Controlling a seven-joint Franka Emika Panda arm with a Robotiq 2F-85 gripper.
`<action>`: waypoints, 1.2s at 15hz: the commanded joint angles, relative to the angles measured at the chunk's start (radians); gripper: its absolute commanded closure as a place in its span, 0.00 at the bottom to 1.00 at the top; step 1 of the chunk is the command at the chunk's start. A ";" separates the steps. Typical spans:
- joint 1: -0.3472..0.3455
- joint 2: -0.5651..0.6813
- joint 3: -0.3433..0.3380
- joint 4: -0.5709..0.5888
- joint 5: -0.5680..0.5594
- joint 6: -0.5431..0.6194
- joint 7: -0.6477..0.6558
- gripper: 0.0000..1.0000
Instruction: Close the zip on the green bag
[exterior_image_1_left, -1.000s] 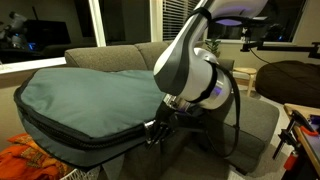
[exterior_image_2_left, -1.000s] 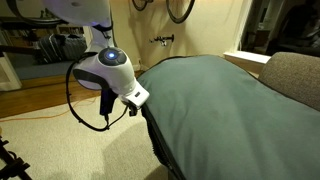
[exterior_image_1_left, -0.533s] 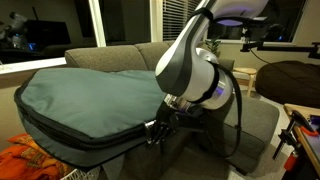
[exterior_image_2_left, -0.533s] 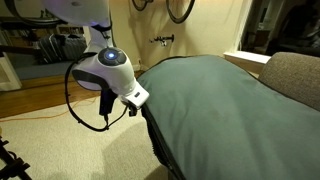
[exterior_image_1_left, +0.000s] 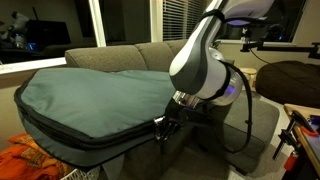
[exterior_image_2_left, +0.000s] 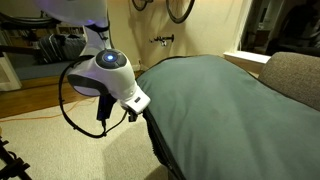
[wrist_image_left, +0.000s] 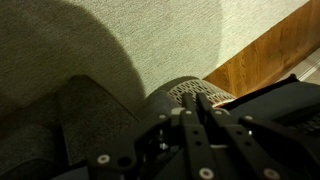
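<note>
1. Bag lies flat across the sofa, teal face up; the zip runs along its black-trimmed side edge
2. Gripper is at that trim, at the bag's end corner, right on the zip line; the claw is dark against dark trim, but it is nearly closed, pinching the trim
3. The arm stands in front of the sofa seat and hides the bag's far corner
4. Only in this exterior view: orange cloth, below the bag's edge
5. From the opposite end in an exterior view: gripper is at the bag edge, and the zip leads away toward the camera
6. Also here: a cable looping off the wrist, wood floor and a wheel behind
7. Wrist view: the gripper body fills the lower frame and the fingertips are visible; above it are grey weave and a strip of wood floor; no zip can be made out
</note>
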 joint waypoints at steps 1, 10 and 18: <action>-0.042 -0.099 -0.046 -0.131 -0.210 -0.010 0.247 0.94; -0.116 -0.114 -0.085 -0.193 -0.454 -0.003 0.459 0.94; -0.209 -0.108 -0.085 -0.224 -0.534 -0.002 0.478 0.94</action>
